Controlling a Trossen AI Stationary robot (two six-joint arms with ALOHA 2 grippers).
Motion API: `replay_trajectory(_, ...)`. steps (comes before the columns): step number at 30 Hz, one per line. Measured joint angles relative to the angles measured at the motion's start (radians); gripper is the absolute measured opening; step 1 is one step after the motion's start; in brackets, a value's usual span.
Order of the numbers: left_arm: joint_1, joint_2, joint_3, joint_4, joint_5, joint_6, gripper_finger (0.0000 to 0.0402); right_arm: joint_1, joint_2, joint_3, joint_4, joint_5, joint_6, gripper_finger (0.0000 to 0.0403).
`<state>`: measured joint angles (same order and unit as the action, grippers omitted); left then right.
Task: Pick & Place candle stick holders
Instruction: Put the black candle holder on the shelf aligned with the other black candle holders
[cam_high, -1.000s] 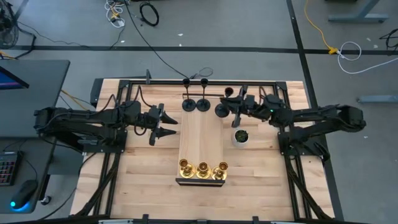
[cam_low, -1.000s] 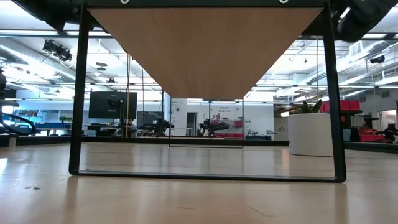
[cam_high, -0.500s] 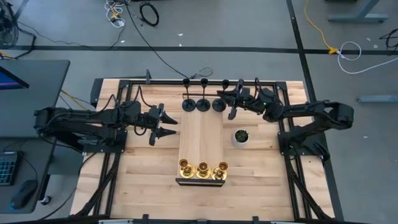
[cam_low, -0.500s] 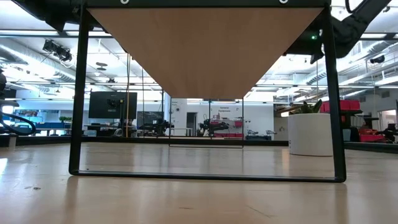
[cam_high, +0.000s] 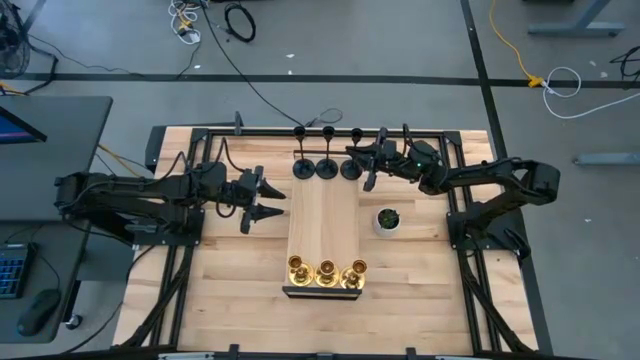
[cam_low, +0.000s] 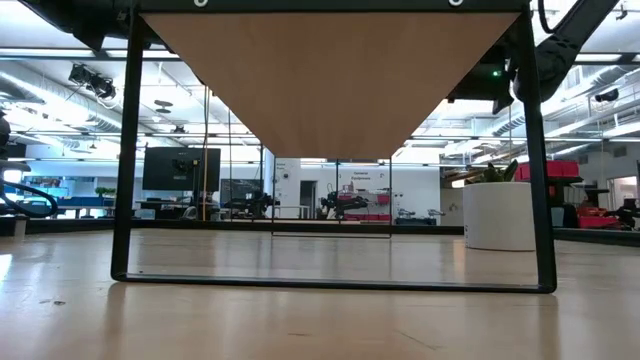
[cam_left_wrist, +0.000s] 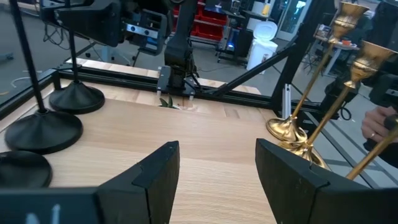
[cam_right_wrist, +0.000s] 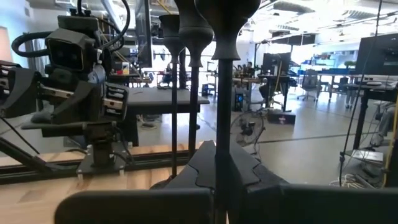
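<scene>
Three black candle stick holders (cam_high: 326, 168) stand in a row at the far end of the raised wooden board (cam_high: 322, 225). Three brass-gold holders (cam_high: 326, 270) stand at its near end. My right gripper (cam_high: 367, 168) is shut on the rightmost black holder (cam_high: 351, 170). My left gripper (cam_high: 262, 200) hovers open and empty just left of the board. In the left wrist view the black bases (cam_left_wrist: 40, 130) show on one side and the gold holders (cam_left_wrist: 292, 124) on the other. My right gripper pinches the thin stem (cam_right_wrist: 222, 134) of the rightmost black holder between its two fingers, above the base. The fingers come about level from the table's right side. The holder is upright, and its base (cam_left_wrist: 74, 96) appears to sit on the board.
A small white pot with a green plant (cam_high: 387, 220) stands on the table right of the board, below my right arm. The board is on a black frame (cam_low: 535, 200) above the table. Black rails run along the table's edges.
My right gripper has gone toward the table's left and far edges, carrying the black holder upright. The holder now stands in line with the other two black ones at the board's far end. My left gripper has kept still.
</scene>
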<state>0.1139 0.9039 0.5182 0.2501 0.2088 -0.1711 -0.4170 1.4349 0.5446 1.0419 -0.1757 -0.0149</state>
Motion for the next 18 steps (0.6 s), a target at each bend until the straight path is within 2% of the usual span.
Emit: replay_trajectory(18, 0.000, 0.000, 0.000, 0.000, -0.014, 0.003, 0.0211, -0.001, 0.001, 0.000, 0.013, 0.003, 0.039, 0.0002)
